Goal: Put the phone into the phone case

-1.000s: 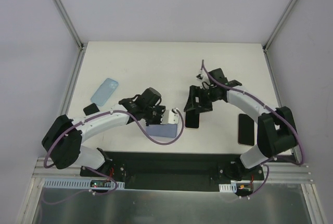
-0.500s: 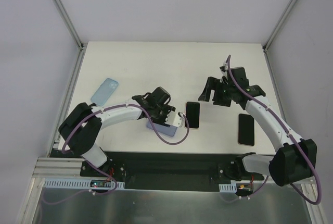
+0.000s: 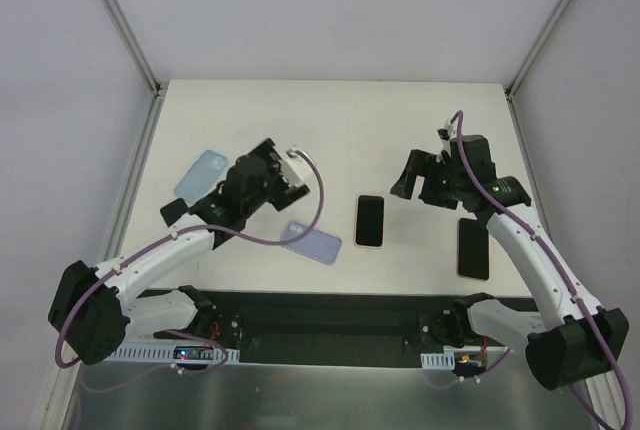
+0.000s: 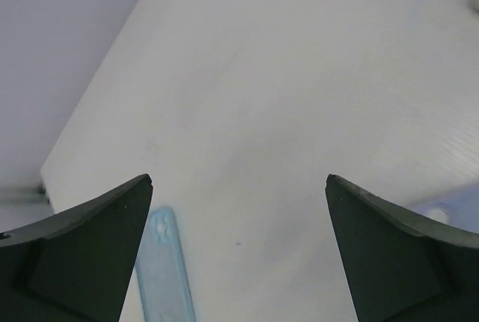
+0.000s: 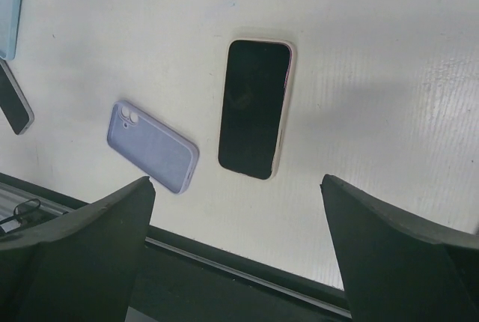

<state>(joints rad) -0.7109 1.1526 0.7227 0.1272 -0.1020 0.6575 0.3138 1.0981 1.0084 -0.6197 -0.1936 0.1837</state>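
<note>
You're looking at a robotics lab test cell, not a home or a shop. A plain white table (image 3: 330, 120) is boxed in by blank pale walls (image 3: 330, 10) and metal corner posts (image 3: 120, 20). The left arm (image 3: 165, 250) and right arm (image 3: 530, 255) are bolted to a black base plate (image 3: 330, 315), with purple cables (image 3: 320, 200) looping loose.

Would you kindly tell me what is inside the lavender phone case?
Nothing shows inside: the lavender phone case looks empty, the phone lying apart beside it. Anything beneath is covered.

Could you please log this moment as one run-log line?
left gripper open, empty | right gripper open, empty | lavender case flat | phone beside it, not inserted
</note>
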